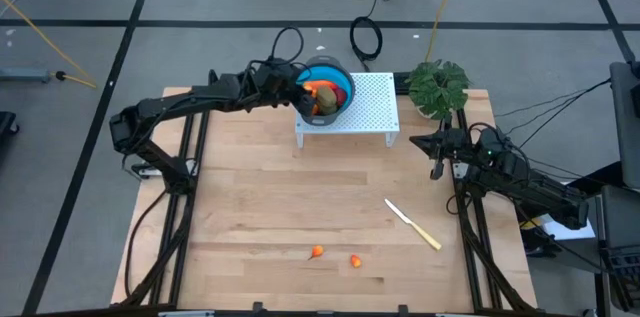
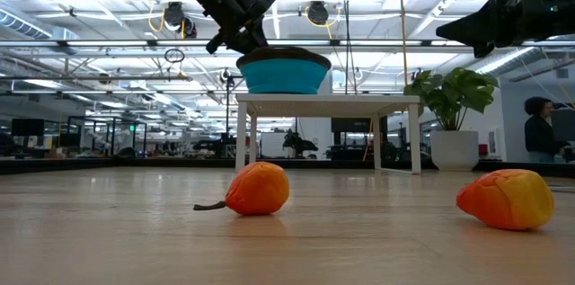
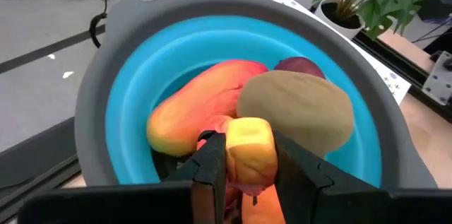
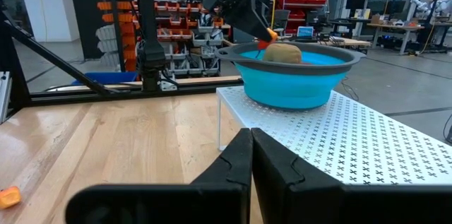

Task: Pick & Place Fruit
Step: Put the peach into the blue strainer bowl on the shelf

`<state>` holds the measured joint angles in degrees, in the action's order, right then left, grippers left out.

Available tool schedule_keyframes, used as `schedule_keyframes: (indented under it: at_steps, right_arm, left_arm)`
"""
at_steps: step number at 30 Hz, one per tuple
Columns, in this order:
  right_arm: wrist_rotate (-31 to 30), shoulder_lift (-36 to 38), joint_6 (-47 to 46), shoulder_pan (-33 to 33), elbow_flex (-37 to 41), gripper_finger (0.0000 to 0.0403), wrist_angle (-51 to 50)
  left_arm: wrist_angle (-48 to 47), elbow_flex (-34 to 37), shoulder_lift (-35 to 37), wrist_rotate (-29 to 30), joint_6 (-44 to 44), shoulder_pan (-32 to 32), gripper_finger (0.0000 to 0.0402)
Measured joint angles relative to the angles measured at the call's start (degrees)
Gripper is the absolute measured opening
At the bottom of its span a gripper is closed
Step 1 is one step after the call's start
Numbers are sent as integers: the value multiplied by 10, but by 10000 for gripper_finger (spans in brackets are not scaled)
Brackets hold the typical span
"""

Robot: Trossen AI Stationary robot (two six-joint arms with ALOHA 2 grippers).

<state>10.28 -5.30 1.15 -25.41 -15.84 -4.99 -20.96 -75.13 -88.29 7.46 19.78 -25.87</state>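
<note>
Fruit lies mostly in the blue bowl [image 1: 335, 88] on the white perforated stand [image 1: 370, 107] at the table's far side: a long red-yellow piece [image 3: 205, 107], a brown-green oval [image 3: 300, 107] and a dark red ball [image 3: 300, 66]. The left gripper [image 3: 244, 164] hangs over the bowl, its fingers clamped on a small yellow-orange piece [image 3: 248, 150]. Two small orange bits [image 1: 317, 252] [image 1: 355, 261] lie on the wooden table [image 1: 250, 207] near its front edge beside a knife [image 1: 413, 225], while the right gripper [image 4: 251, 155], fingers closed and empty, waits near the potted plant [image 1: 438, 85].
</note>
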Motion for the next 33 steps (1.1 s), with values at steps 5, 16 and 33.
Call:
schedule_keyframes:
  at_steps: [5,16,33]
  right_arm:
    - [0,0,0,0,0,0,0]
    - [2,0,-8,0,0,0,0]
    - [3,0,-26,0,0,0,0]
  left_arm:
    - [0,0,0,-1,7,0,125]
    - [24,-4,30,-28,5,-13,195]
    - [22,-5,82,-110,131,164,169]
